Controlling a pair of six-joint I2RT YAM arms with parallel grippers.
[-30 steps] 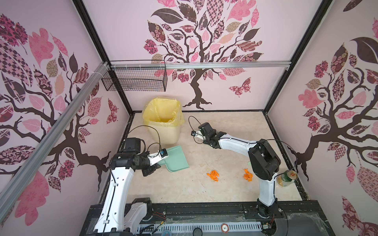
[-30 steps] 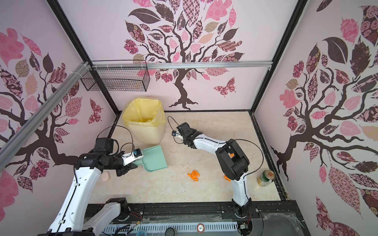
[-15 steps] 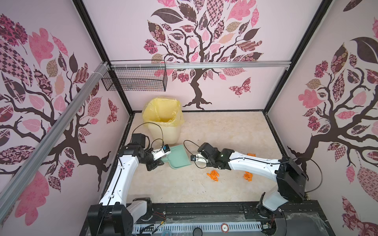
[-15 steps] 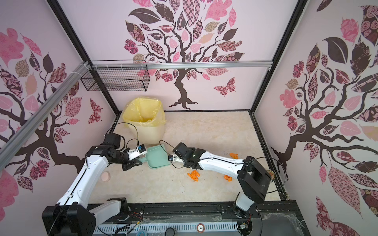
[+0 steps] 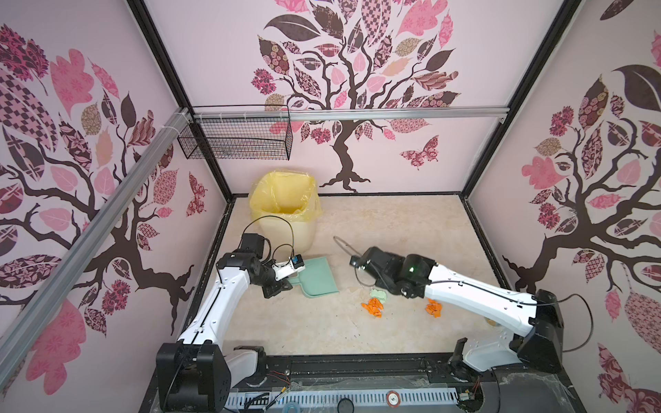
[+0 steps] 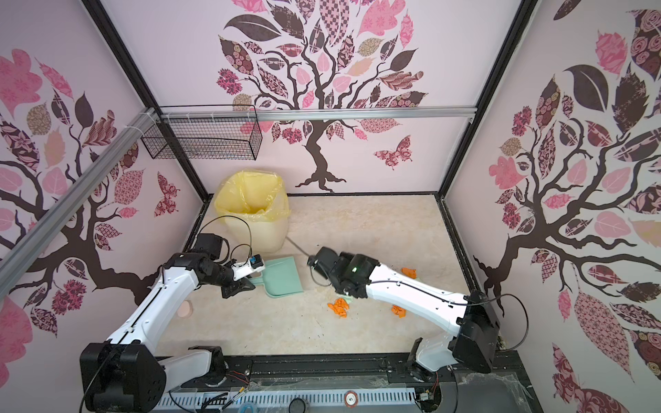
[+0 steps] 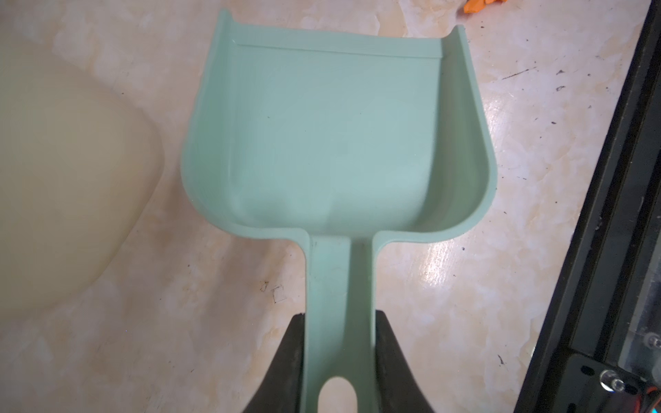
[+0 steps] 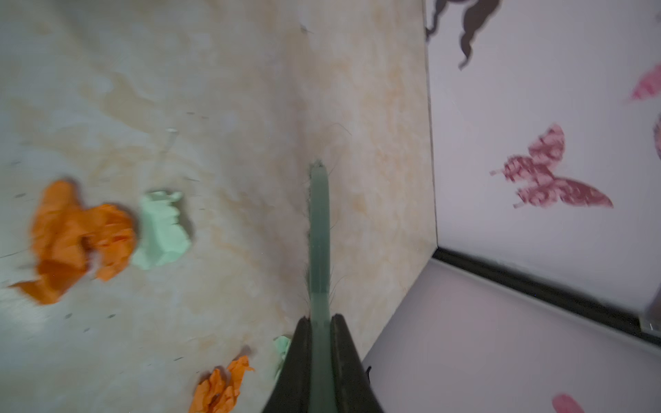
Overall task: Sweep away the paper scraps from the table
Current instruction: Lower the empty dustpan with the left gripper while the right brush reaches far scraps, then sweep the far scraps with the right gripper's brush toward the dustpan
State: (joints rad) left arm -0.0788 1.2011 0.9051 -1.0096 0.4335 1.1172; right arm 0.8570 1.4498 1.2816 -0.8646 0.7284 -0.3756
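The paper scraps (image 6: 339, 306), orange and mint wads in 3 small clusters, lie on the table (image 5: 393, 221) on the right arm's side of the dustpan (image 5: 318, 277), none yet in its empty tray. The right gripper (image 8: 320, 321) is clamped on the brush (image 8: 319, 221) near the closest cluster, and the left gripper (image 7: 339, 321) is closed around the dustpan's handle beside the bin (image 5: 284, 218). This looks like a lift between strokes; next, the brush should drag the wads toward the pan's open lip, with that lip kept against the table.
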